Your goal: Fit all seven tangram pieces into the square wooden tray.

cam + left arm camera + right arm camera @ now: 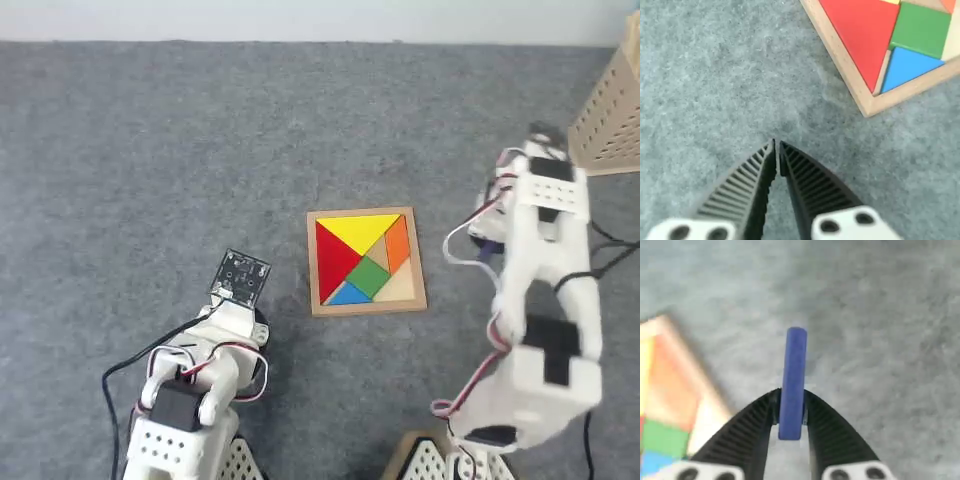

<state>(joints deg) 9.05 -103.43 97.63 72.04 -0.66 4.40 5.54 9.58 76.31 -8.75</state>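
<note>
The square wooden tray (365,308) lies mid-table on grey carpet. It holds a yellow triangle (357,232), a red triangle (333,262), an orange piece (398,243), a green square (367,277), a light blue triangle (348,294) and a cream piece (397,288). A tan patch (378,252) sits between them; whether it is a piece or bare wood I cannot tell. My right gripper (791,392) is shut on a dark blue piece (795,370), held edge-on above the carpet beside the tray's rim (690,360). My left gripper (777,145) is shut and empty, near the tray's corner (867,107).
A perforated wooden panel (610,110) stands at the back right. The right arm's white body (545,300) rises right of the tray, the left arm (200,390) at the front left. Open carpet lies behind and left of the tray.
</note>
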